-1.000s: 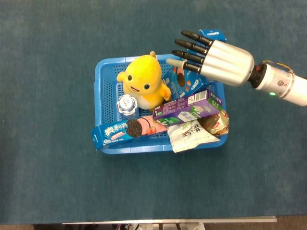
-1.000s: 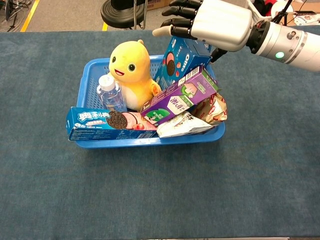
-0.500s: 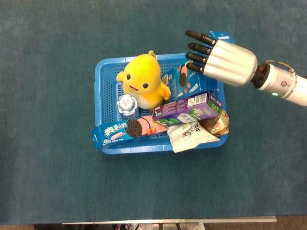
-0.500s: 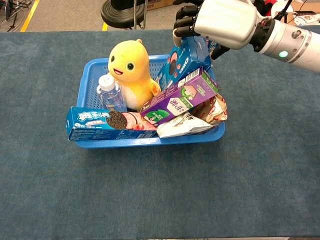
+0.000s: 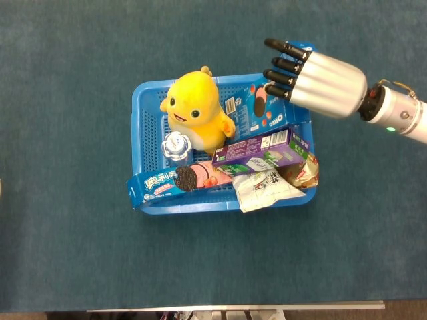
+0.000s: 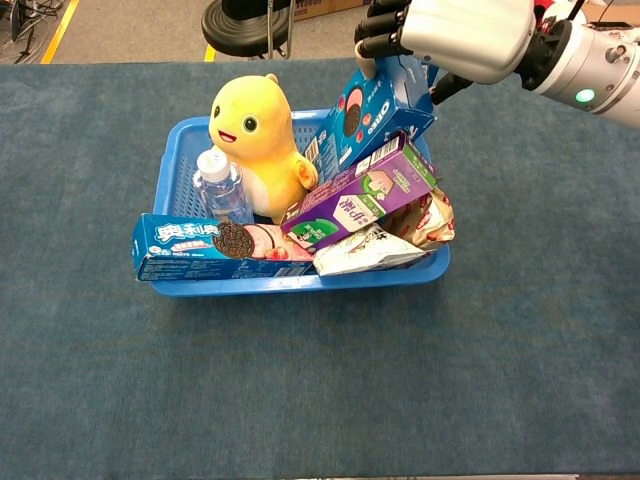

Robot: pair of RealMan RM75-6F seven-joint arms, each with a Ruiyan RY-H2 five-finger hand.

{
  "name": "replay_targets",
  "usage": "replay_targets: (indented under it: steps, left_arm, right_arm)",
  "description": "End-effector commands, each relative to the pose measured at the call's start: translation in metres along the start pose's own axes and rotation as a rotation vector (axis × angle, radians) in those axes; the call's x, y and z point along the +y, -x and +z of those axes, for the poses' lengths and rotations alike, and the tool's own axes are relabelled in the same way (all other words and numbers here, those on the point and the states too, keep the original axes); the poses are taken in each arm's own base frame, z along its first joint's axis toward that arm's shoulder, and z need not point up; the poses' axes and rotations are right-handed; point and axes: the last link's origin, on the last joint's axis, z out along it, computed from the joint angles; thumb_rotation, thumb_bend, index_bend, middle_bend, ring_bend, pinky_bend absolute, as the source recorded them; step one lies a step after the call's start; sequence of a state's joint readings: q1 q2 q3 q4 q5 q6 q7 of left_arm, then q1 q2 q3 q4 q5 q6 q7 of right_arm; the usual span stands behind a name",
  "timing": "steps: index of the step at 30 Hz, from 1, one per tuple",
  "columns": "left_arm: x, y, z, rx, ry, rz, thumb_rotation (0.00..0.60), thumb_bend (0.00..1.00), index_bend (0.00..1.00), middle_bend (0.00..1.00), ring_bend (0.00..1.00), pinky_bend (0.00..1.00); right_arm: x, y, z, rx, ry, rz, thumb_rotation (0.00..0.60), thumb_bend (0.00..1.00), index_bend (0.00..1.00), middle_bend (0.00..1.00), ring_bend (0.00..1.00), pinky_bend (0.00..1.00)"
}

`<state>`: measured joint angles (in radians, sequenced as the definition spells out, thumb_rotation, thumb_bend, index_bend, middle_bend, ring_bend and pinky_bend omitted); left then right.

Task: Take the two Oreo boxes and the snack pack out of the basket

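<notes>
A blue basket [image 5: 141, 113] [image 6: 168, 160] holds the goods. My right hand [image 5: 321, 83] [image 6: 462, 32] grips the top of a dark blue Oreo box [image 5: 257, 113] [image 6: 376, 106], which stands tilted at the basket's back right, partly raised above the rim. A long light blue Oreo box [image 5: 175, 181] [image 6: 205, 245] lies across the basket's front left rim. A white snack pack [image 5: 263, 189] [image 6: 365, 250] rests on the front right rim. The left hand appears in neither view.
A yellow plush toy [image 5: 195, 110] [image 6: 252, 140] and a water bottle [image 5: 176, 145] stand in the basket's left half. A purple carton [image 5: 263, 148] [image 6: 360, 195] lies slanted over a red and gold pack [image 5: 303, 170]. Blue cloth covers the table around the basket.
My right hand closed on the dark blue Oreo box and drew it up and back. The plush toy shifted slightly to the left.
</notes>
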<state>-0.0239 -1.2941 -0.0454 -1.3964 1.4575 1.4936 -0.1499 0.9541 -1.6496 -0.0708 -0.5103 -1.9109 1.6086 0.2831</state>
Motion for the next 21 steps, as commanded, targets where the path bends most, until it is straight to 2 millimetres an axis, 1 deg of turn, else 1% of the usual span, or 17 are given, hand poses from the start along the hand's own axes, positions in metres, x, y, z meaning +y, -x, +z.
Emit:
replay_targets:
  steps: [1,7,13,21]
  left_arm:
    - [0.001,0.0,0.001,0.0,0.003,0.001,0.6,0.34,0.32,0.19,0.11,0.36]
    - [0.005,0.0,0.002,-0.001,0.013,0.006,0.6,0.34,0.32,0.19,0.11,0.36]
    - [0.008,0.0,0.005,-0.001,0.022,0.007,0.6,0.34,0.32,0.19,0.11,0.36]
    - [0.013,-0.001,0.007,0.0,0.031,0.013,0.6,0.34,0.32,0.19,0.11,0.36]
  right_arm:
    - [0.002,-0.006,0.0,0.018,-0.005,-0.018,0.6,0.0,0.58,0.62,0.42,0.2]
    - [0.007,-0.019,-0.001,0.043,-0.012,-0.054,0.6,0.0,0.58,0.63,0.42,0.2]
    - [0.016,-0.037,-0.002,0.075,-0.007,-0.102,0.6,0.0,0.58,0.63,0.43,0.2]
    - [0.023,-0.059,-0.016,0.095,0.02,-0.156,0.6,0.0,0.58,0.63,0.43,0.2]
